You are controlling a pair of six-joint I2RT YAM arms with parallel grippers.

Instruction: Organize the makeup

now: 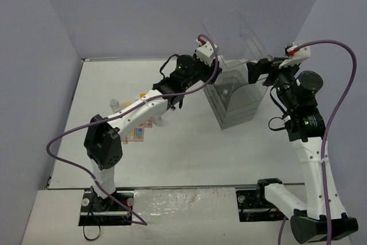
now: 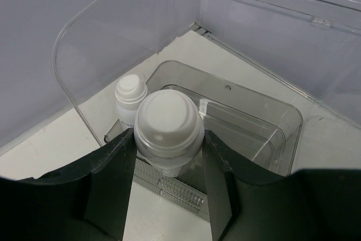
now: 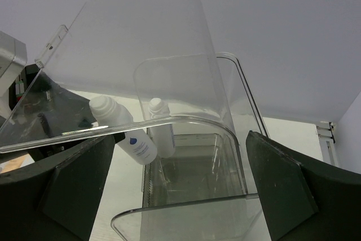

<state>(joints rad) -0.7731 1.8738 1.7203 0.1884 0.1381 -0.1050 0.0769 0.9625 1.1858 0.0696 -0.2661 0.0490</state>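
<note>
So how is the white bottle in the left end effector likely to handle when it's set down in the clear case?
The white bottle looks rigid and shows no dent in the left end effector's grip. It is tall, narrow and round, so it probably tips and rolls easily. Its smooth plastic may slip.

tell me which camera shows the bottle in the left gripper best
The left wrist view: the white bottle sits centre frame, cap up, clamped in the left gripper. The right wrist view shows it side-on through the clear lid. The top view hides it under the left arm.
</note>
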